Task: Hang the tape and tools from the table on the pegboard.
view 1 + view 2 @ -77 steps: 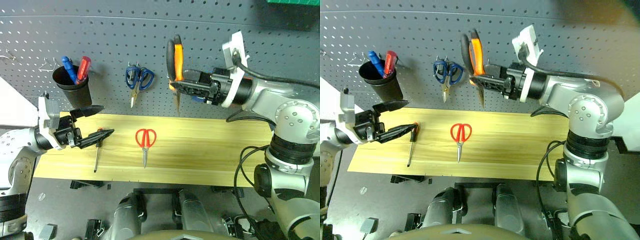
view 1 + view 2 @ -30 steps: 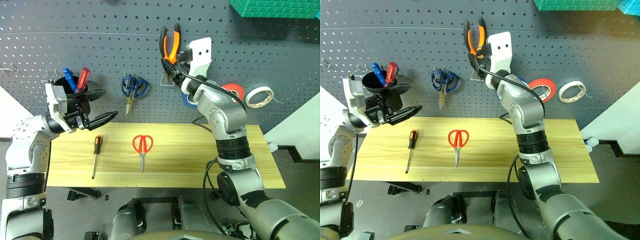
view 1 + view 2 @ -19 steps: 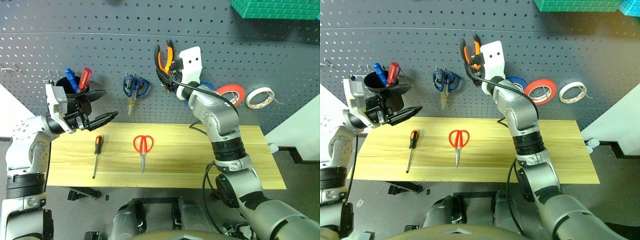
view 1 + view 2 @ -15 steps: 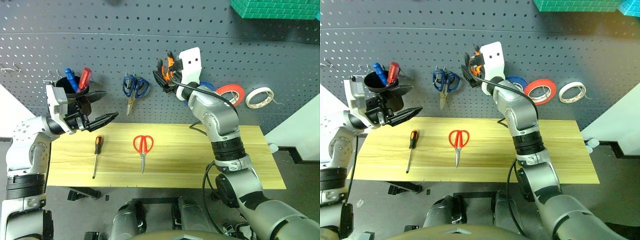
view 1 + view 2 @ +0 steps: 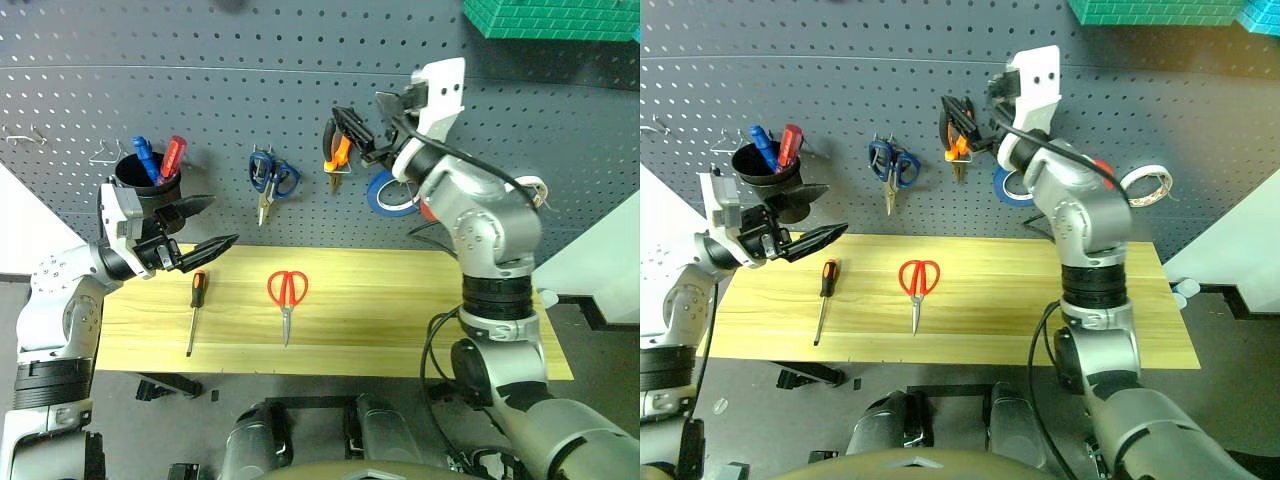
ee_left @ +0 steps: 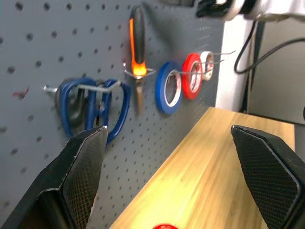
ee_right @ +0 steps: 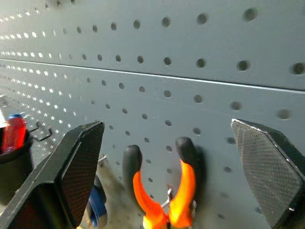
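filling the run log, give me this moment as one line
pliers: hung on pegboard | right gripper: open, by pliers | left gripper: open, over table | screwdriver, red scissors: on table

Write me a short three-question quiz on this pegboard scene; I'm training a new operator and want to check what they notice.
1. True or false: the pliers hang on the pegboard.
2. Which tools lie on the table?
3. Is the right end effector open or shut: A open, B shut?

Key:
1. True.
2. The red scissors and the small screwdriver.
3. A; it stands open beside the pliers, holding nothing.
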